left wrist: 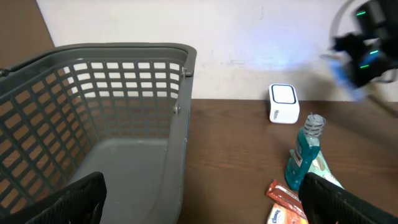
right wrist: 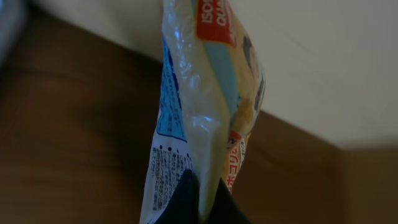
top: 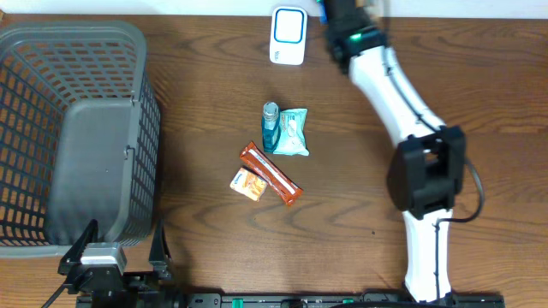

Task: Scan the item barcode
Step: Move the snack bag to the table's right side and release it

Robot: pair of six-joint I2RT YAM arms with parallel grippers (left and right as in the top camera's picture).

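On brown wood table: scanner nr white wall, grey basket L.

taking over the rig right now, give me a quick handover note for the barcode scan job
Left hand: open, empty, beside the basket.
Right hand: shut on a snack packet, held up at the table's far edge, just right of the white scanner.
On the table: blue bottle, teal packet, orange bar, small orange packet. Nothing in the basket.
Done: one packet picked up.
Left: no sign it has scanned; carry it away to the right and let it go, then probably scan the other four.
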